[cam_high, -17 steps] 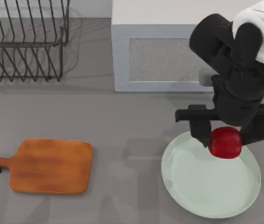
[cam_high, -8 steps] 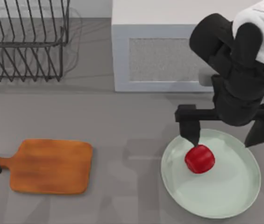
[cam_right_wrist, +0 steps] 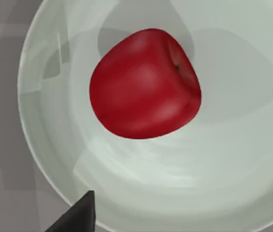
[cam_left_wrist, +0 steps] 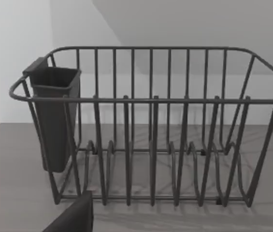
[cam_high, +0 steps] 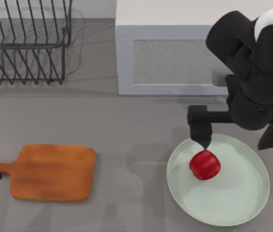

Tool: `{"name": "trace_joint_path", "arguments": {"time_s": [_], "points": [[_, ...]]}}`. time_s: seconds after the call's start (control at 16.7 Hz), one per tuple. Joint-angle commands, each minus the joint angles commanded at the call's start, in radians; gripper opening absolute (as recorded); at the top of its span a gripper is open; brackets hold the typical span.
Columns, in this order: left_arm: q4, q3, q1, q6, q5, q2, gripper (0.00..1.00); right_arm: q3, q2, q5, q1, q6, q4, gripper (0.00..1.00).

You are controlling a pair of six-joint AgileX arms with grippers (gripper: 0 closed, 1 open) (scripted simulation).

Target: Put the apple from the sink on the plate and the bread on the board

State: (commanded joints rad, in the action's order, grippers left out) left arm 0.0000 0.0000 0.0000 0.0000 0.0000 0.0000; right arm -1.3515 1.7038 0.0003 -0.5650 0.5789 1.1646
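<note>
On the pale green plate (cam_high: 233,203) at the worktop's right: the apple (cam_high: 205,165), lying free toward the plate's left part. Just above it, right tool (cam_high: 237,140) spread wide, fingers apart from the fruit. At the left, the board (cam_high: 51,172), bare. Left arm parked at the left edge; its tool's state cannot be told. Dish rack (cam_left_wrist: 150,125) facing the left wrist.

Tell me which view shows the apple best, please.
The right wrist view: the apple is large there, with its dimple visible, lying on the plate. The top view shows it smaller, on the plate's left half, just beneath a finger of the open right gripper. The left wrist view shows a rack.
</note>
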Motion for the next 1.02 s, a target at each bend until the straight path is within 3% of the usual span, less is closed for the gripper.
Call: {"name": "trace_joint_path", "arguments": {"time_s": [0.3,1.02], "points": [[0.000,0.000,0.000,0.000,0.000,0.000,1.00,0.247,-0.303,0.000,0.101,-0.104,-0.210,1.00],[0.000,0.000,0.000,0.000,0.000,0.000,1.00,1.158,-1.505,0.000,0.476,-0.487,-0.983,1.00]]}}
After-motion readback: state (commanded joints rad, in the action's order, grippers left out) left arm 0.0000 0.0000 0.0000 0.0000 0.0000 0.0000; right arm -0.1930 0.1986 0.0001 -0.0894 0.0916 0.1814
